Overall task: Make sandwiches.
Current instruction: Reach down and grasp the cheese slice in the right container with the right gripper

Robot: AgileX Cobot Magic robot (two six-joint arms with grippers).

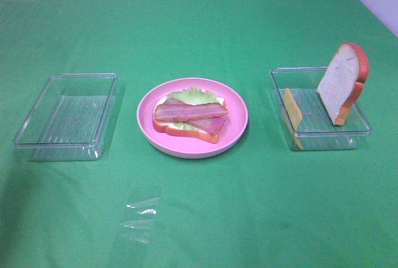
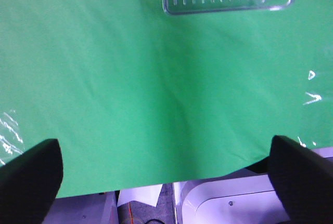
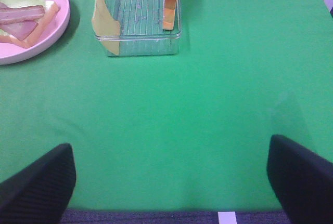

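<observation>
On the pink plate point(image 1: 236, 132) at the middle lies an open sandwich point(image 1: 189, 117): a bread slice with lettuce point(image 1: 194, 94) and two bacon strips point(image 1: 191, 112) on top. It also shows as the sandwich point(image 3: 26, 20) in the right wrist view. In the right clear tray point(image 1: 323, 136) a second bread slice point(image 1: 341, 81) stands upright against the right wall, and a yellow cheese slice point(image 1: 293, 113) leans on the left wall. My left gripper point(image 2: 166, 169) and right gripper point(image 3: 169, 180) are both open and empty, near the table's front edge, outside the exterior high view.
An empty clear tray point(image 1: 68, 117) sits left of the plate. A crumpled bit of clear film point(image 1: 142, 215) lies on the green cloth in front of the plate. The cloth's front edge point(image 2: 156, 187) shows in the left wrist view.
</observation>
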